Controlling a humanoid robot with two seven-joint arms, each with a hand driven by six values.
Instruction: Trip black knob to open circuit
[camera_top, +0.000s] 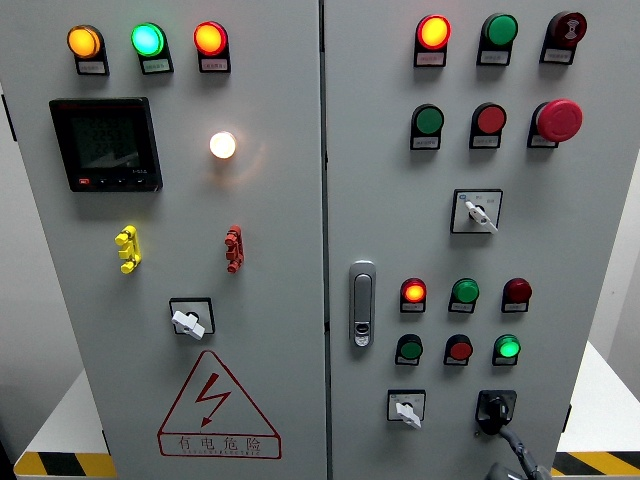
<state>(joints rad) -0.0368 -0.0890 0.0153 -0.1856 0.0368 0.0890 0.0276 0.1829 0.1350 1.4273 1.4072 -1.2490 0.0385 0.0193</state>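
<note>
**Hand on the black knob at the cabinet's lower right**

A grey, painted-metal cabinet (290, 240) fills the view, split into two doors by a dark vertical seam. Low on the left door a red-outlined triangle sticker (218, 405) shows a lightning bolt above a line of Chinese characters too small for me to read with certainty. Small label plates sit under the lamps and buttons, their print too fine to make out.

On the left door, three glossy round lamps glow amber, green (147, 39) and orange-red along the top. Below them is a square black meter (105, 144) with a dim screen, and beside it a small white lamp (222, 145) shines brightly. A yellow plastic handle (128, 249) and a red one (234, 248) sit lower down, above a white-lever selector (190, 320) on a square black plate.

The right door carries rows of domed red and green lamps and buttons, a red mushroom-head stop button (558, 119), two more white-lever selectors, and a chrome door latch (361, 303).

The black knob (495, 408) is at the bottom right of the right door, on its own square black plate. The right hand (512, 455), grey and metallic, comes up from the bottom edge with its fingers reaching the knob; it appears to be grasping it, though most of the hand is cut off by the frame.
</note>
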